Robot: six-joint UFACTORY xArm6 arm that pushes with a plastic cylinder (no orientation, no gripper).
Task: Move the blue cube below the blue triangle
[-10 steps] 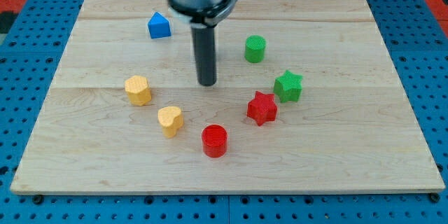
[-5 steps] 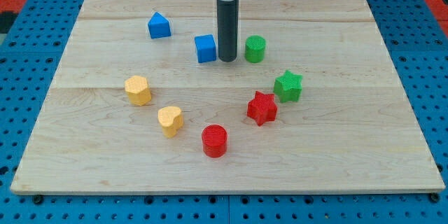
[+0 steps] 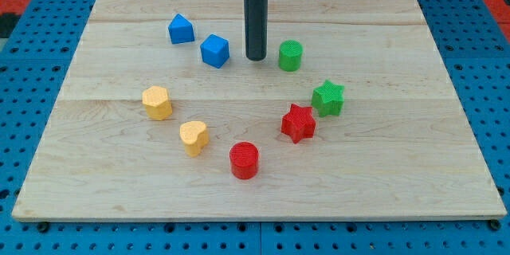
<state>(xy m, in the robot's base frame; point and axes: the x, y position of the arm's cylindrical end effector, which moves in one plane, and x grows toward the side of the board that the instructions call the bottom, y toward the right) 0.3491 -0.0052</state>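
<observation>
The blue cube (image 3: 214,50) sits on the wooden board (image 3: 255,191), rotated a little, just right of and slightly below the blue triangle (image 3: 181,29). The two blue blocks are close but apart. My tip (image 3: 256,57) stands on the board to the right of the blue cube, with a small gap between them, and to the left of the green cylinder (image 3: 290,55).
A green star (image 3: 327,98) and a red star (image 3: 298,123) lie at the right. A red cylinder (image 3: 244,160) is toward the bottom. A yellow heart (image 3: 194,137) and a yellow hexagon block (image 3: 157,102) lie at the left.
The blue cube has slid left toward the blue triangle and turned a little. My tip moved up and right over the second, then shifted slightly up and left.
</observation>
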